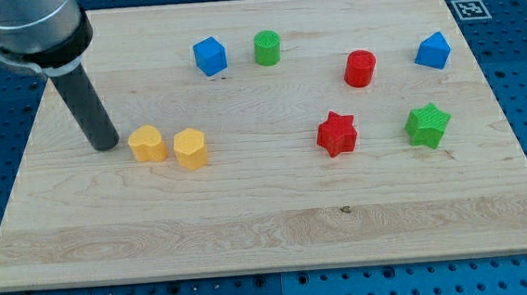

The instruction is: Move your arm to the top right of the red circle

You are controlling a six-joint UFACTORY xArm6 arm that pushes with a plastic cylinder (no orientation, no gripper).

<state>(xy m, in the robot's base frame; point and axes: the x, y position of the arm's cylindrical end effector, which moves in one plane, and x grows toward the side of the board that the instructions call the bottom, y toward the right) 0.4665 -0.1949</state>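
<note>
Red circle (360, 68) sits toward your board's (269, 231) top right; my tip (106, 145) rests far left, beside a yellow block (148, 143). No jaws exist here. Corner marker (466, 8) bears a black-and-white pattern without readable text.

dark grey rod (89, 106), wider black collar above

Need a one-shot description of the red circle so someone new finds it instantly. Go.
Start at the wooden board and look toward the view's top right. The red circle is a short cylinder between the green cylinder and the far-right blue block. The only other red piece, the red star, sits below it and has points, not a round top.
</note>
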